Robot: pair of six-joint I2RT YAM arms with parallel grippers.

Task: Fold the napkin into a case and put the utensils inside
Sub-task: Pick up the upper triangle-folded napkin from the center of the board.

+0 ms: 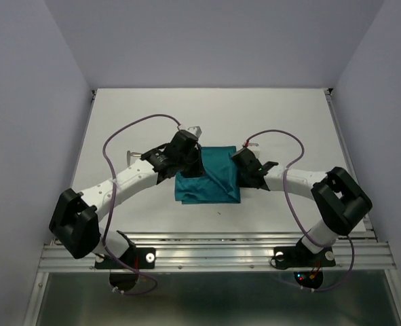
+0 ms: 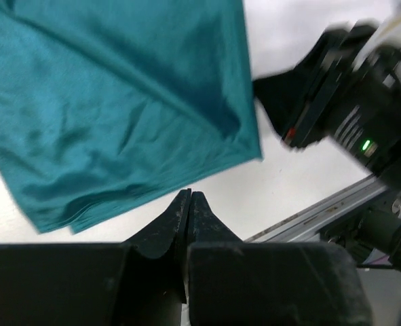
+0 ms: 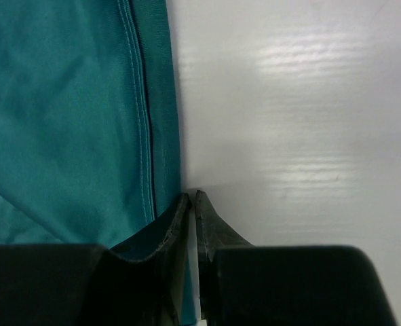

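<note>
The teal napkin (image 1: 210,178) lies folded in a rough rectangle at the table's middle. It also shows in the left wrist view (image 2: 119,102) and the right wrist view (image 3: 64,115). My left gripper (image 1: 192,165) is over its left part; in its own view (image 2: 189,195) the jaws are shut and empty, just off the cloth's edge. My right gripper (image 1: 243,170) is at the cloth's right hemmed edge (image 3: 192,195), jaws closed to a hairline gap, tips on the table beside the hem. A white cable connector (image 1: 195,129) pokes out behind the left gripper.
A thin silver piece (image 1: 134,153) lies just behind the left arm. The right gripper's body (image 2: 336,88) shows close by in the left wrist view. Purple cables loop over both arms. The metal rail (image 1: 214,255) runs along the table's near edge.
</note>
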